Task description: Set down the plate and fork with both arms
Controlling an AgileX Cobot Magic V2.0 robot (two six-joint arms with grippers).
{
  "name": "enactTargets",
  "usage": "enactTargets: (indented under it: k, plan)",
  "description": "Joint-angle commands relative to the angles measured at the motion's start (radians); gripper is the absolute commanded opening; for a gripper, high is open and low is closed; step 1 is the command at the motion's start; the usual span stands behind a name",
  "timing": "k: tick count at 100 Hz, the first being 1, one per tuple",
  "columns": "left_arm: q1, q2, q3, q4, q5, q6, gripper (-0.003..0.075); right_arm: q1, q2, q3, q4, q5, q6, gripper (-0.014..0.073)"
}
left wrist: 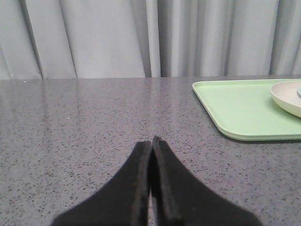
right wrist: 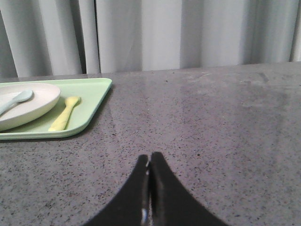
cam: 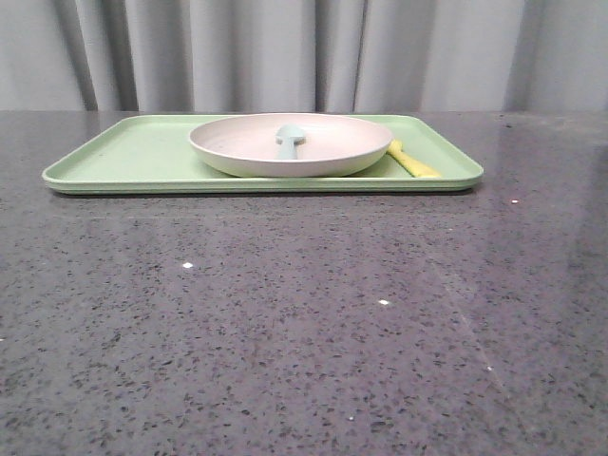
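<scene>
Lying on the tray [cam: 133, 157], plate [cam: 290, 142] and fork [right wrist: 65, 114] sit well apart from both clenched, empty claws [left wrist: 151, 141] [right wrist: 149, 157].

a dark grey speckled stone table [cam: 304, 332] is carrying a flat rectangular light-green tray [cam: 123, 157], which is lying directly on its far half, near the curtain.
</scene>
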Motion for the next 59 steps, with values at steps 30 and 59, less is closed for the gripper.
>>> enactTargets:
  k: [30,59]
  plan:
    - [0.001,-0.031,0.014,-0.004,-0.078,-0.002,-0.002,-0.005,-0.027,-0.006,-0.016,-0.084,-0.01,-0.0056]
    - [0.001,-0.031,0.014,-0.004,-0.078,-0.002,-0.002,-0.005,-0.027,-0.006,-0.016,-0.084,-0.01,-0.0056]
